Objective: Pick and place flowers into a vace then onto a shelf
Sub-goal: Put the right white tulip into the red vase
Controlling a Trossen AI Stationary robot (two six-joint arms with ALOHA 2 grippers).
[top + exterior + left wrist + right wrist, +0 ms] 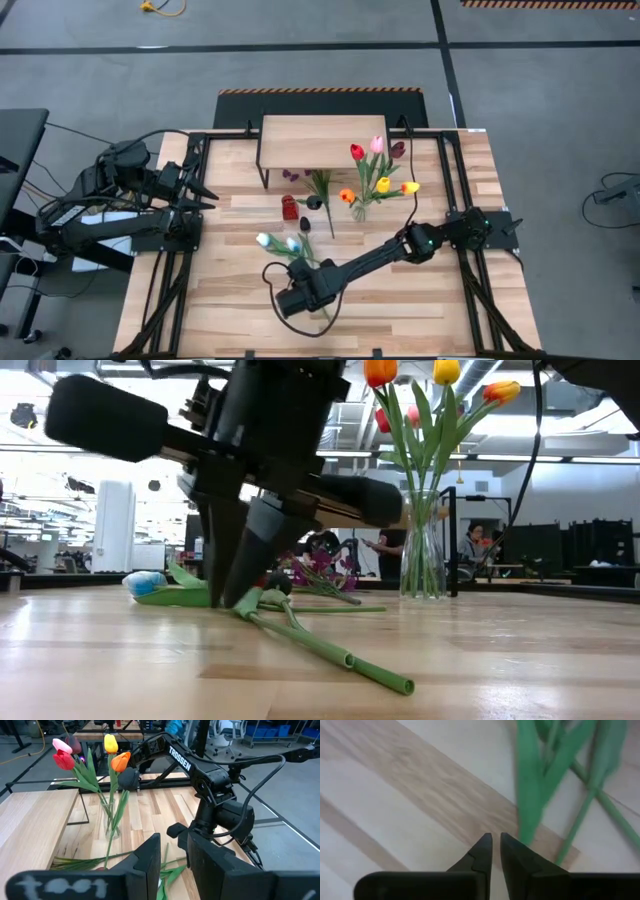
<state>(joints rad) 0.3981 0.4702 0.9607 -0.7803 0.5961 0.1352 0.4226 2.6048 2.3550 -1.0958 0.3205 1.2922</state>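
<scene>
One word, TROSSEN, on right arm [200, 770], left wrist lettering [50, 885] seemingly blurred

One vase [424, 555] holds six tulips [382, 184]; one shelf [322, 140]; two arms. Just beside the right gripper [496, 837] lie two pale-headed tulips [266, 240]; farther from it, one red object [289, 207] and one purple sprig [291, 175].

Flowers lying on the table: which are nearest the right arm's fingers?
The white and blue-headed tulips, leaves beside the right gripper; the purple sprig lies farther off.
</scene>
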